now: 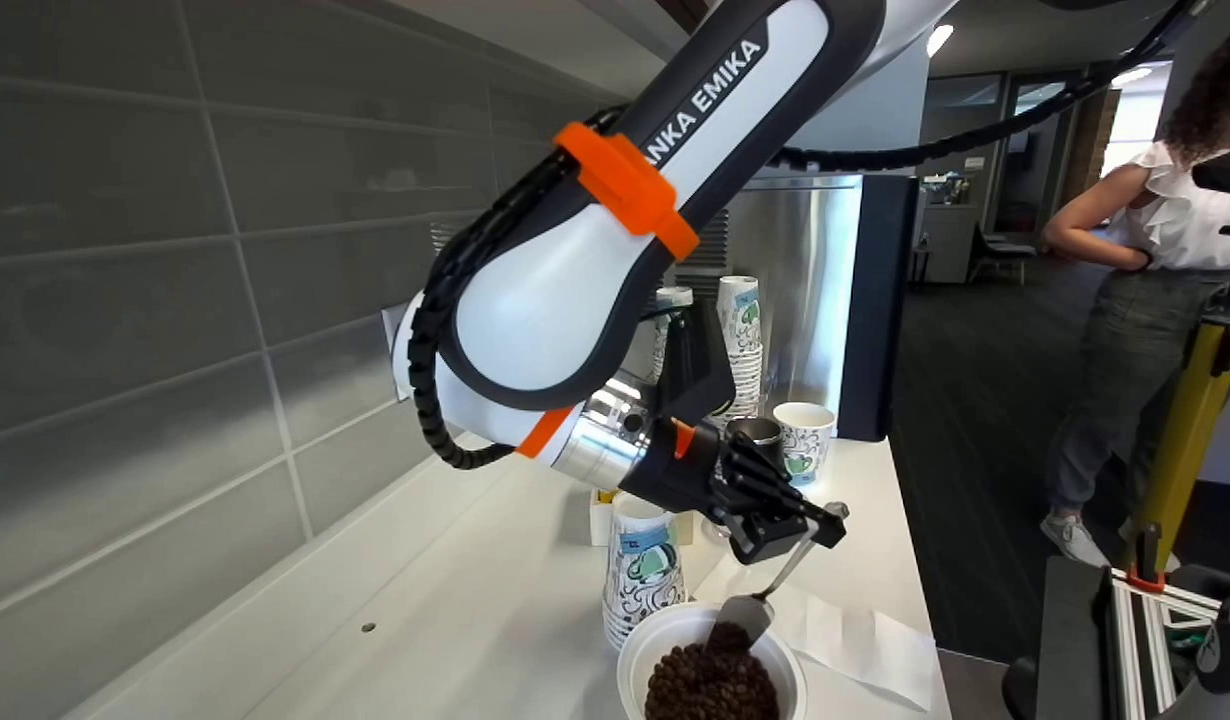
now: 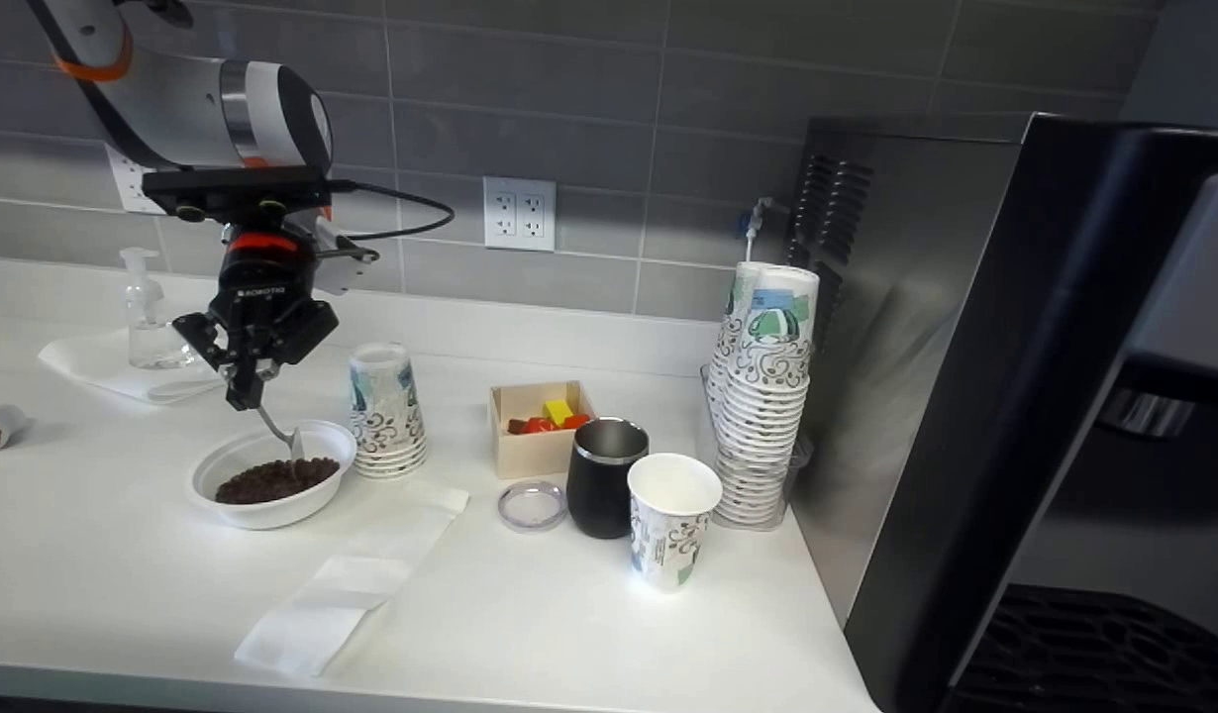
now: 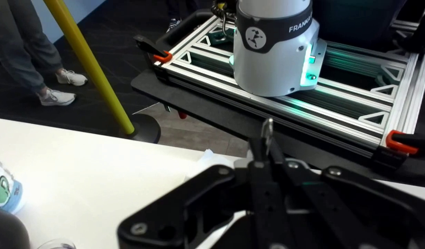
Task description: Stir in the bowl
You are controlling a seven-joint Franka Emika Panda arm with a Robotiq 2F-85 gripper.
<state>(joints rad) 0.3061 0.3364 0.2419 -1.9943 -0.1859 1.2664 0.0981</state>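
The end effector [image 2: 250, 382] grips a spoon [image 1: 749, 613], tip among coffee beans [image 1: 713, 687] in the bowl [image 2: 294, 509], between the long edges of the surface [image 2: 510, 634].

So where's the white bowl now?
In an exterior view, the bowl sits at left on the counter, beside a stack of paper cups, below the pincer.

In an exterior view I look from close by the arm [image 1: 555, 300] along the counter [image 1: 455, 600]; in an exterior view I look down across it, facing the tiled wall [image 2: 530, 129]. Both share the bowl [image 2: 272, 514], while my wrist view peers over the gripper [image 3: 265, 148] toward the robot's base [image 3: 274, 58].
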